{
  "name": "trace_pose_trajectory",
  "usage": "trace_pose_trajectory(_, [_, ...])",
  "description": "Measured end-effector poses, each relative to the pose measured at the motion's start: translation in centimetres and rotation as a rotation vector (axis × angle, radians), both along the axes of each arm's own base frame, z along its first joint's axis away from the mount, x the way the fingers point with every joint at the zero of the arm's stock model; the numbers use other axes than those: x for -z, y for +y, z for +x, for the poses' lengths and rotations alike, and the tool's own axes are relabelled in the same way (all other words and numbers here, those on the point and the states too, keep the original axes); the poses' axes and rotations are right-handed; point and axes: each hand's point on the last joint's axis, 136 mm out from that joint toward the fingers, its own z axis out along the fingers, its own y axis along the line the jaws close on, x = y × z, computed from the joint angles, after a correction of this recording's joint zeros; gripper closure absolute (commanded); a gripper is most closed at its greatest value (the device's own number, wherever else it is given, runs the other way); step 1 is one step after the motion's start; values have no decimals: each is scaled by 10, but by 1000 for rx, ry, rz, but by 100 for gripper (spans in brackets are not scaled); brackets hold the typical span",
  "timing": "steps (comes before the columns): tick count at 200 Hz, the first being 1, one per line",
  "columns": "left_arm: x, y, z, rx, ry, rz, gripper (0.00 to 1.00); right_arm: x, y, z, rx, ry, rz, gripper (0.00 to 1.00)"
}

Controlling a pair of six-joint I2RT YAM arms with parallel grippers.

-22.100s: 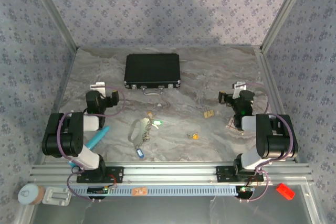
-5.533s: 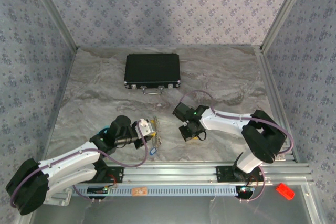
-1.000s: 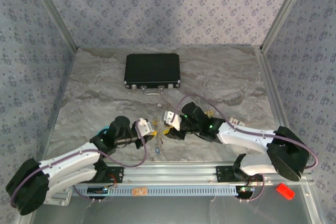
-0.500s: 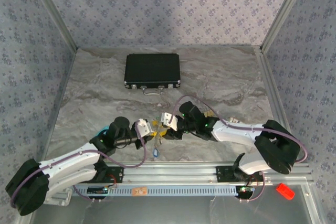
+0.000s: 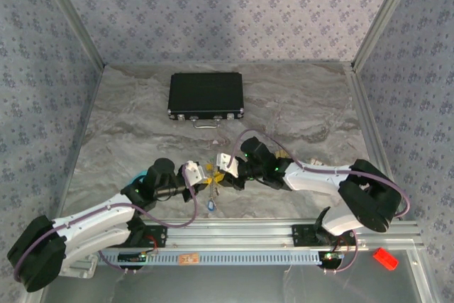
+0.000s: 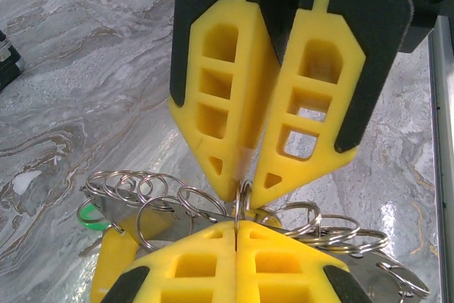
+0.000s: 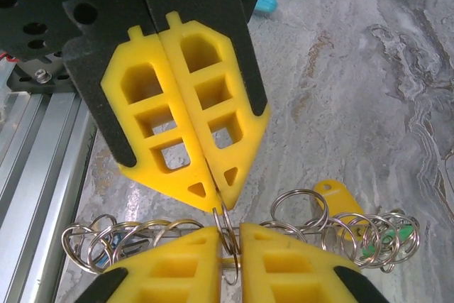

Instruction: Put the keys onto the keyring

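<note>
One black case (image 5: pixel 206 95) well behind keyring (image 5: pixel 212 184), blue tag (image 5: pixel 211 206) nearest

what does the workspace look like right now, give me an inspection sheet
surface: grey marbled table
job's things: keyring pinched in the left gripper; one yellow-headed key among its rings, threaded or not cannot be told
clutter: black case shut at the far side; red piece past the near rail
grippers: left gripper fingers shut on a ring; right gripper fingers closing on a ring
cables: purple cables loop along both arms
surroundings: patterned walls
</note>
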Motion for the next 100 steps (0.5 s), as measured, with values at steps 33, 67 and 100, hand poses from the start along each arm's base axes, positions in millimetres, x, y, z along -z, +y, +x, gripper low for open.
trace_pose_trajectory(33, [1,0,0,-1,1,1,93,1,0,-1,-13,9,-3,100])
trace_pose_trajectory(67, [2,1,0,-5,6,6,75,-1,1,-1,-25,14,-29,100])
trace_pose_trajectory(100, [1,1,0,-3,10,14,77,-6,1,-2,-51,0,-85,100])
